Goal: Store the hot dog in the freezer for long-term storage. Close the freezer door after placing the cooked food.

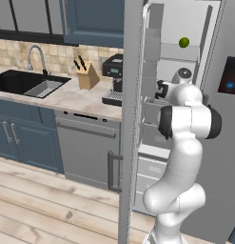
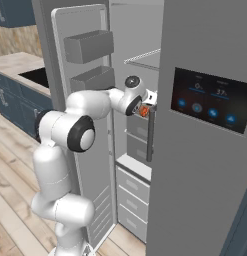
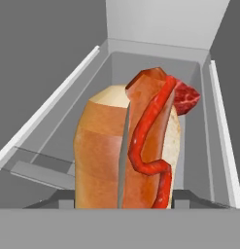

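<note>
A: As the hand view sets it nearest, item one is the hot dog [image 3: 126,151], orange-tan bun upright, red sausage and a red wavy line down its middle. Held?

B: Yes. The gripper [image 2: 145,109] has its jaws clamped on it, the dark tips low at either side of the bun. From the right base view the hot dog [image 2: 143,111] sits at the hand, inside the freezer [image 2: 137,60].

A: Item two, behind the bun?

B: A red lumpy item [image 3: 186,97], just past the sausage's top, in a grey-walled compartment with white rails at both sides.

A: Item three, the freezer door [image 2: 80,75]?

B: Swung wide open, two grey bins on its inner face. White drawers [image 2: 132,195] stacked low in the freezer.

A: Further off?

B: A small round green fruit [image 1: 184,42] on a high shelf. The neighbouring grey door carries a dark display panel [image 2: 210,100]. Leftward: counter [image 1: 66,97], knife block [image 1: 86,75], coffee machine [image 1: 113,76], black sink [image 1: 24,83] with tap, dishwasher [image 1: 85,147], dark blue cabinets [image 1: 24,140].
</note>
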Robot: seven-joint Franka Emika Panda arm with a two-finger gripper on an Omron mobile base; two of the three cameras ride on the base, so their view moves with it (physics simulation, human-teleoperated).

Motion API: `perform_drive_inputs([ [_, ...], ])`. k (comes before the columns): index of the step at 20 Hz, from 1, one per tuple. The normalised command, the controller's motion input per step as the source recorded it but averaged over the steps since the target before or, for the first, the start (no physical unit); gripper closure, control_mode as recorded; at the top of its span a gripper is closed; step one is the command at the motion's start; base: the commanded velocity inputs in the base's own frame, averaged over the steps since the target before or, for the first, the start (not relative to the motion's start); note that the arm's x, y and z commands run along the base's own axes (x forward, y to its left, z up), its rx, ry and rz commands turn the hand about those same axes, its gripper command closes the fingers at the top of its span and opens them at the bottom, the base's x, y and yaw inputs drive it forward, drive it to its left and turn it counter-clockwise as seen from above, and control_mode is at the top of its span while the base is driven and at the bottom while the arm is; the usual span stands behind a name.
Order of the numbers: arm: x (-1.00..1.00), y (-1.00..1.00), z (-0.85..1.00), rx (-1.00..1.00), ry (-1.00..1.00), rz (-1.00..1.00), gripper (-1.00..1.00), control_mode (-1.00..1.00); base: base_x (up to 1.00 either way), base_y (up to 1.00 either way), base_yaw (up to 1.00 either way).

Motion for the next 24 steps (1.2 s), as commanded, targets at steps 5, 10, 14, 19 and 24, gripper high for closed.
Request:
perform_drive_inputs([
  [5, 0.15, 0.0, -0.02, 0.0, 0.0, 0.02, 1.0, -1.0, 0.0, 0.0, 0.0],
  [10, 0.24, 0.0, 0.0, 0.0, 0.0, 0.01, 1.0, -1.0, 0.0, 0.0, 0.0],
  [14, 0.29, 0.0, 0.0, 0.0, 0.0, 0.0, 1.0, -1.0, 0.0, 0.0, 0.0],
  [19, 0.45, -0.06, 0.0, 0.0, 0.01, 0.0, 1.0, -1.0, 0.0, 0.0, 0.0],
  [24, 0.47, -0.08, -0.07, 0.0, 0.05, 0.0, 1.0, -1.0, 0.0, 0.0, 0.0],
])
